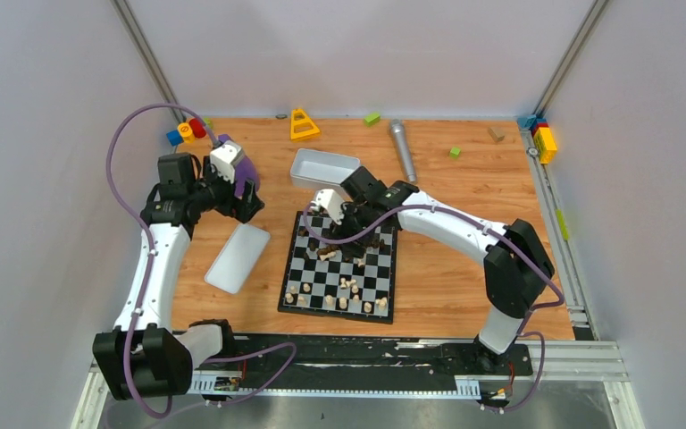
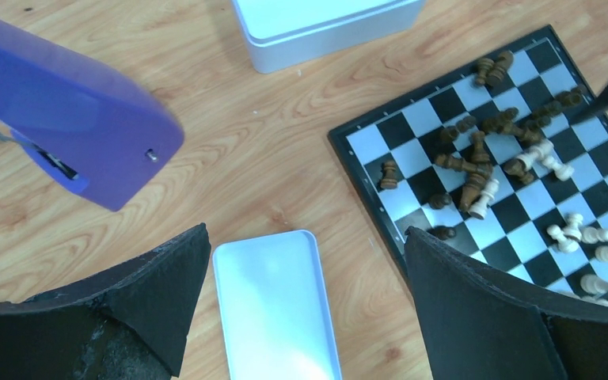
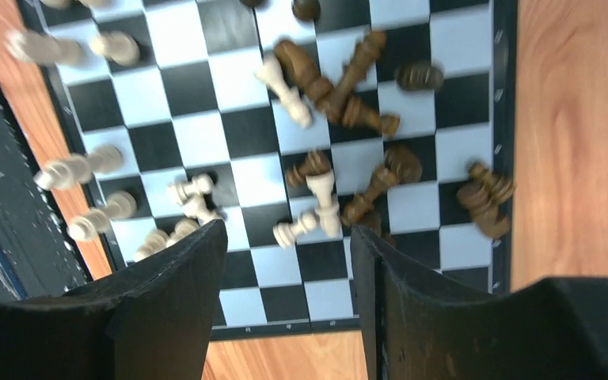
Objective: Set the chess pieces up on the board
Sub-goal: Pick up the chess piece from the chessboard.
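Above board point(image 3: 233, 75) | right pincer point(image 3: 289, 233) apart | left pincer point(image 2: 307, 233) apart; wrist view shows lid point(image 2: 273, 309)

Wooden tabletop point(image 1: 464, 223) bearing a white tray point(image 1: 325, 170), a flat white lid point(image 1: 238, 257) lying apart from it, a yellow triangular toy point(image 1: 303, 125), a grey cylinder point(image 1: 402, 150) and coloured blocks point(image 1: 545, 141).

Chessboard point(image 1: 339, 273) lies mid-table point(image 1: 464, 268). Chess pieces point(image 1: 350, 285) lie on it: a toppled heap on the far half, others along the near edge. Lid point(image 1: 238, 257) just left of chessboard. Tray point(image 1: 323, 168) behind chessboard. Microphone point(image 1: 402, 150) right of tray.
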Robot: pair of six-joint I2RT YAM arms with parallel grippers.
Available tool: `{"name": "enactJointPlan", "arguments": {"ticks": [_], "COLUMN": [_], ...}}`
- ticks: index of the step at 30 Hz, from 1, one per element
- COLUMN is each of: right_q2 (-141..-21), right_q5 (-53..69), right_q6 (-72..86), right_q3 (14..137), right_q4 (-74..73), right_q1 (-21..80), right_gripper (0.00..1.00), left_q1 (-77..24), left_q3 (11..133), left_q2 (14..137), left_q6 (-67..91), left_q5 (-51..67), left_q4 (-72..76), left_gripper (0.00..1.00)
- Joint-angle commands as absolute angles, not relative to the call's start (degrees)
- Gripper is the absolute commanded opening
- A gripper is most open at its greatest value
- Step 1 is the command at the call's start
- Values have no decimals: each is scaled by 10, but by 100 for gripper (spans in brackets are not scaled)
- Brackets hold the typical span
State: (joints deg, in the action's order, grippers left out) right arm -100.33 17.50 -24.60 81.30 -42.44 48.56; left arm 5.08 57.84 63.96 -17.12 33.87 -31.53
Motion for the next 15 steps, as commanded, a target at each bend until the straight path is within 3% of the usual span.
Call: {"name": "enactJointPlan", "arguments": {"ticks": [1, 7, 15], "right_q2": [-970, -964, -1004], "right_q5": [186, 170, 159], "right_q6": [-228, -196, -160], "right_q3": [755, 709, 714], "right_q4": [-404, -384, -374], "right_q1": [465, 451, 450], "right_gripper": [59, 55, 49], "left_q1": [53, 53, 53], "left_q3": [580, 593, 583], "left_q2": [630, 652, 637], "left_q6": [-218, -271, -258], "left_q5": [407, 456, 453], "left_q4": [-358, -426, -402], "left_gripper": [100, 100, 100]}}
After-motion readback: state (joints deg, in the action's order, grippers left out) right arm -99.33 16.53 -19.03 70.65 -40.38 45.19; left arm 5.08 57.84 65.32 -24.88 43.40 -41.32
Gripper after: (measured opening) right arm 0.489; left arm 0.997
